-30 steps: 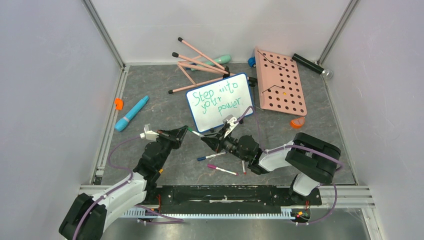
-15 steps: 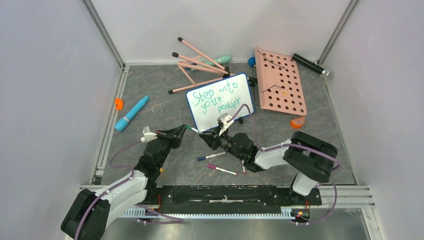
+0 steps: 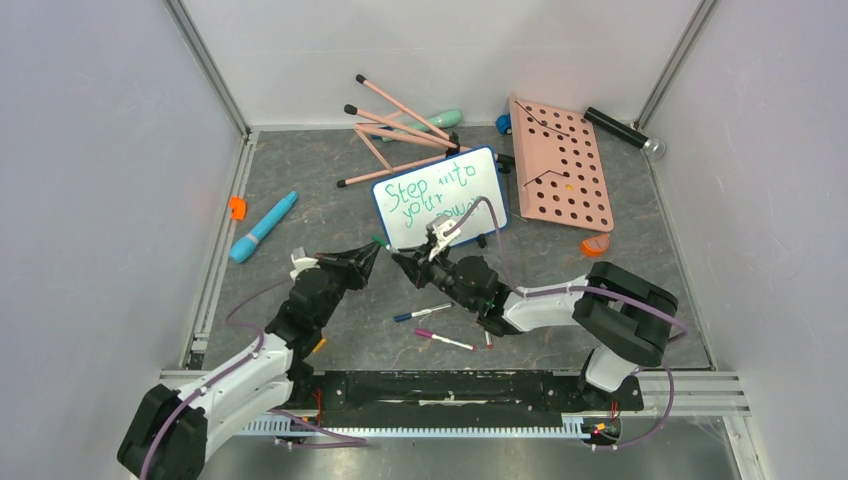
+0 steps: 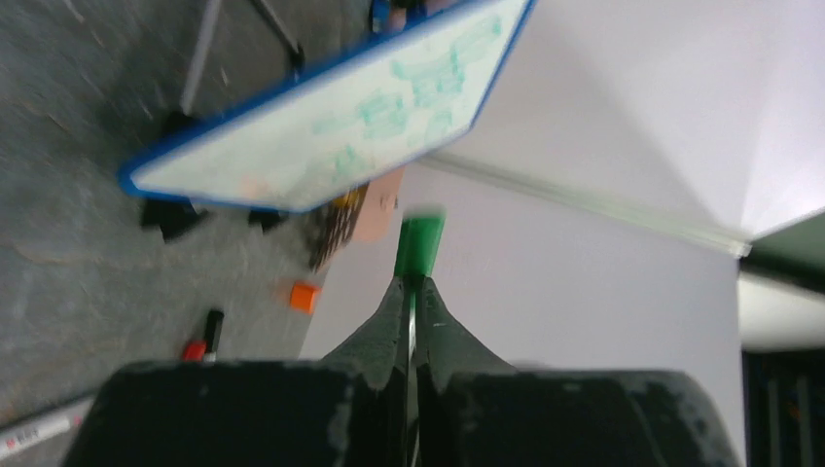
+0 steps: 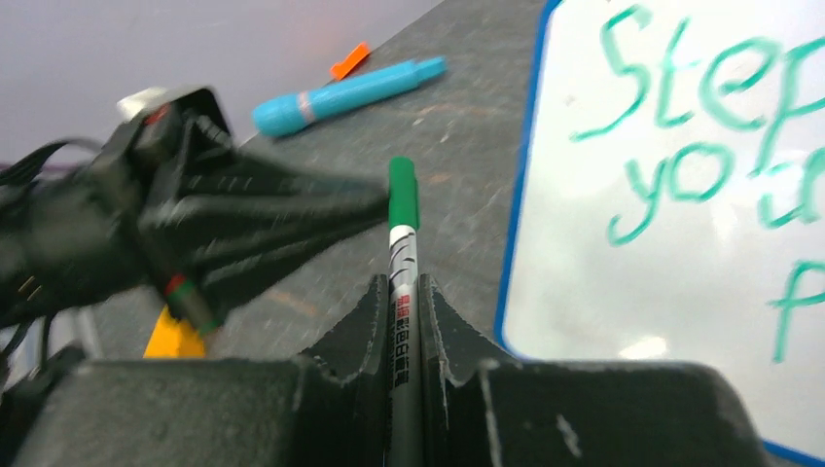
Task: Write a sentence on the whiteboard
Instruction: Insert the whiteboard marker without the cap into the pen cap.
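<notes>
Right claw (image 5: 402, 297), closed on a green marker (image 5: 403, 255), is meeting the left claw (image 4: 412, 292), shut on the marker's green cap (image 4: 419, 243), while just beyond both the whiteboard (image 3: 398, 228) is standing with the sentence (image 3: 420, 187) apparently complete, leaving only capping, on a grey mottled tabletop (image 3: 320, 190) enclosed by pale walls (image 3: 440, 60).

Whiteboard (image 3: 405, 218) is standing just beyond your jaws, marker (image 5: 403, 277) is sitting between the right ones, its cap (image 4: 419, 245) between the left.

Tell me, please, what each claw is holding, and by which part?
The right claw grips the green marker by its barrel; the left claw pinches a green cap by one end.
</notes>
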You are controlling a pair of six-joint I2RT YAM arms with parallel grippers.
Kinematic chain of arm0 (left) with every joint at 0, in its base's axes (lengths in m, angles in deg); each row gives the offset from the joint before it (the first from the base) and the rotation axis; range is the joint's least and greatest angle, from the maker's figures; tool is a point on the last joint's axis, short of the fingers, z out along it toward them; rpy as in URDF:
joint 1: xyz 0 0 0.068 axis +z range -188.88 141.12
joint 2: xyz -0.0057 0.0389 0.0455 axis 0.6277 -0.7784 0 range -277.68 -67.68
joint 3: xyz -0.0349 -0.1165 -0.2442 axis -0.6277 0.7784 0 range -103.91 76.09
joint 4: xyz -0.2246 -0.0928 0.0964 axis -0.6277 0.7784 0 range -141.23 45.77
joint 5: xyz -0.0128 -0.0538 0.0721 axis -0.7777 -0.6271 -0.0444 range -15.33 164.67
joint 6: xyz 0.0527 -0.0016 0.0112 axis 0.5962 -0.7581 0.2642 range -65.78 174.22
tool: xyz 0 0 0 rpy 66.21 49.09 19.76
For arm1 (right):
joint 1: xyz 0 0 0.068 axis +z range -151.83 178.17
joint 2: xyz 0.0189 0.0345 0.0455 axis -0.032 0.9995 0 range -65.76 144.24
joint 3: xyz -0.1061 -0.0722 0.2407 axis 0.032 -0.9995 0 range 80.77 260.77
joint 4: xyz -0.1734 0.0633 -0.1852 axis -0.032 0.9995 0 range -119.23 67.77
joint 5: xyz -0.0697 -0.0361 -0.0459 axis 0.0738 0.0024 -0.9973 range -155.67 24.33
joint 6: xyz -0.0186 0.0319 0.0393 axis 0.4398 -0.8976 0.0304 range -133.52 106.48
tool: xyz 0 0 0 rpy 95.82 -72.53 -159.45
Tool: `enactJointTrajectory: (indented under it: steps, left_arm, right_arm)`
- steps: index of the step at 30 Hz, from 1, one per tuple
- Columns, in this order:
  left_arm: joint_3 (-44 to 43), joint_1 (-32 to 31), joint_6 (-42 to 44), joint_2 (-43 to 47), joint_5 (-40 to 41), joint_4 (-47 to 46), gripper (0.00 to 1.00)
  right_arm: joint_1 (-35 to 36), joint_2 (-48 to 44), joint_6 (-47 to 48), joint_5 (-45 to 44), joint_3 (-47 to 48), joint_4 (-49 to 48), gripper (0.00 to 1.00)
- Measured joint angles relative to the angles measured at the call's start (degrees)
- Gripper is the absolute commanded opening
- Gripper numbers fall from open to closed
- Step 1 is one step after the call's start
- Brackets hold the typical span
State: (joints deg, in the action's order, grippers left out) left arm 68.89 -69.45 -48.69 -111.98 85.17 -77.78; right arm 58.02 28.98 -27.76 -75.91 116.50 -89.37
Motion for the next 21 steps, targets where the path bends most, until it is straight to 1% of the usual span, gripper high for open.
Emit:
enactJointTrajectory:
  steps: [1,3,4,5,8,9,12,16,18,20,21]
  left_arm:
    - [-1.4,-0.5,0.6,-0.5,0.4,0.9,0.02]
    - [-3.7,-3.1,2.4,-1.9,-1.9,1.3,0.02]
    - [-4.9,-4.4,3.3,-3.0,-1.0,1.1,0.02]
    - [-5.7,-4.9,3.9,-3.9,-2.2,0.9,0.02]
    - [-6.4,-11.1,5.3,-6.4,-6.4,0.8,0.02]
    - [-6.4,-12.9,5.5,-7.1,-5.9,0.8,0.02]
    - [-6.4,-15.0,6.4,-8.5,-4.2,1.2,0.02]
    - [-6.2,-16.7,6.9,-7.5,-3.1,2.7,0.02]
    - [-5.9,-17.6,7.6,-3.7,-2.9,5.4,0.03]
    - [-6.1,-18.3,9.3,1.6,-2.1,9.5,0.20]
    - [-6.7,-18.5,10.6,4.5,-1.2,12.9,0.31]
  right_arm:
    - [0.0,0.0,0.3,-0.5,1.2,1.3,0.00]
    - [-0.5,0.3,1.0,-2.1,4.2,3.7,0.00]
    - [-0.9,0.1,1.0,-2.7,4.5,4.7,0.00]
    - [-1.2,0.2,1.0,-3.2,4.7,5.3,0.00]
    - [-2.1,0.6,0.9,-4.6,5.4,8.4,0.00]
    - [-2.1,0.7,1.1,-4.5,5.5,9.2,0.00]
    - [-1.8,0.7,1.0,-4.2,5.2,11.7,0.00]
    - [-1.8,-0.4,0.4,-3.7,3.3,11.8,0.00]
    - [-1.8,-2.0,0.1,-3.3,2.1,11.8,0.00]
    - [-2.0,-4.1,-0.2,-2.7,1.3,12.4,0.00]
    - [-2.3,-5.1,-0.3,-2.5,1.1,13.0,0.00]
